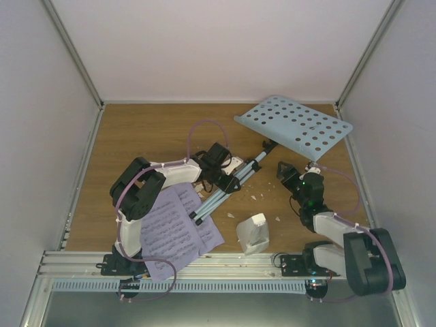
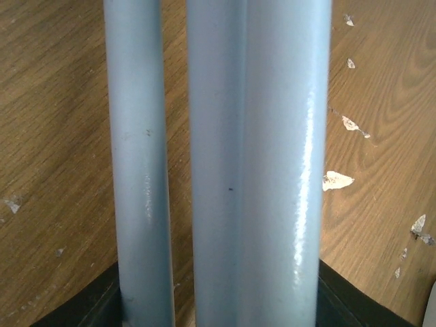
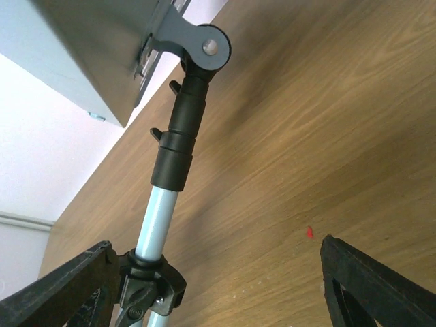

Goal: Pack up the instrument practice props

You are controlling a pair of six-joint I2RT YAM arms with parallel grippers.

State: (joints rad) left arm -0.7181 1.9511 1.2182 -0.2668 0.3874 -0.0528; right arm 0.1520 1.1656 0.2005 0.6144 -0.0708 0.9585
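Wood-grain table [image 1: 136, 136] fills the floor of a white-walled booth [image 1: 218, 48], and the pale-blue music stand [image 1: 255, 162] lies tipped over across its middle.

The left gripper [image 1: 219, 165] has its dark fingers [image 2: 95, 303] set against either side of the stand's folded leg tubes [image 2: 252, 163], pinching the bundle between them. In the left wrist view the tubes run straight up the picture and nearly fill it. Small white crumbs [image 2: 336, 180] lie on the wood just beside the tubes. Outward from this grip, the tubes reach toward the near edge, their ends resting on the sheet music [image 1: 178, 231].

The right gripper [image 1: 285, 170] holds its fingers [image 3: 368, 279] spread wide with nothing between them. It hovers just beside the stand's upper pole, apart from it. The right wrist view shows that pole [image 3: 160, 218] rising at the left finger's side to a black collar [image 3: 180, 136] and the hinge under the tray.

The hole-punched tray [image 1: 296, 126] sits at the stand's far end, toward the back right corner, tilted with its holes facing up.

The lavender-white pages lie flat at the stand's near end, partly under the left arm, one corner hanging over the metal rail [image 1: 231, 267]. The small white metronome [image 1: 253, 233] stands near the stand's leg ends, between them and the right arm's base, with more crumbs scattered around it.
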